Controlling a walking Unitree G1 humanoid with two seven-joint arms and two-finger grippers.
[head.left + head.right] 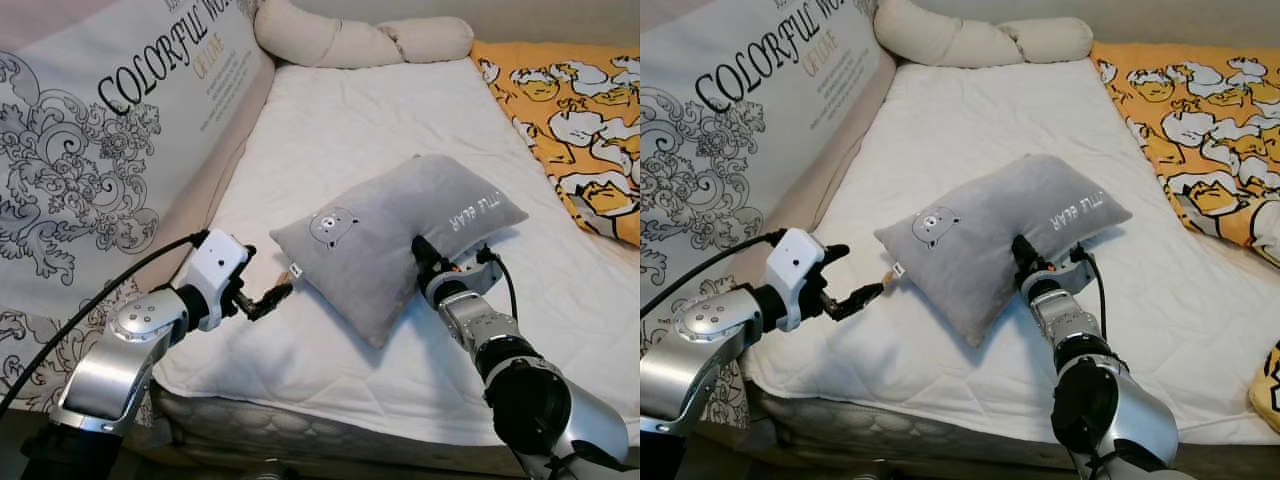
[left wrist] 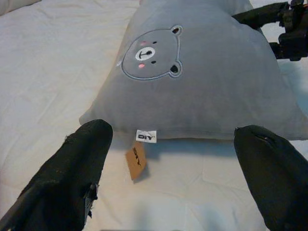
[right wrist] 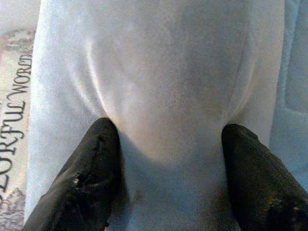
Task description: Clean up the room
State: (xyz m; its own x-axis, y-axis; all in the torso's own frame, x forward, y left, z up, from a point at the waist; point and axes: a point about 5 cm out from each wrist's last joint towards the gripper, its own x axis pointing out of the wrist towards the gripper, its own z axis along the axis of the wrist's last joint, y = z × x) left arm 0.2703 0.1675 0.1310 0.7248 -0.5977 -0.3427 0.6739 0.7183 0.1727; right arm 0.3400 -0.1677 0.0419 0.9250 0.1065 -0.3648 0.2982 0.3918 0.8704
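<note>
grey pillow [image 2: 202, 86] with embroidered bear face lies on white quilted bed sheet [image 2: 57, 72]. white "diy" tag [image 2: 146, 136] and brown tag [image 2: 135, 162] at its near edge. left gripper [image 2: 173, 180] fingers spread wide, short of pillow. right gripper [image 2: 284, 29] at pillow's right side.

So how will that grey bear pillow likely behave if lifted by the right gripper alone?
The grey bear pillow likely sags: its cover dimples around the right gripper, suggesting soft filling. It probably feels light, already propped above the sheet. Plush fabric should resist slipping.
</note>
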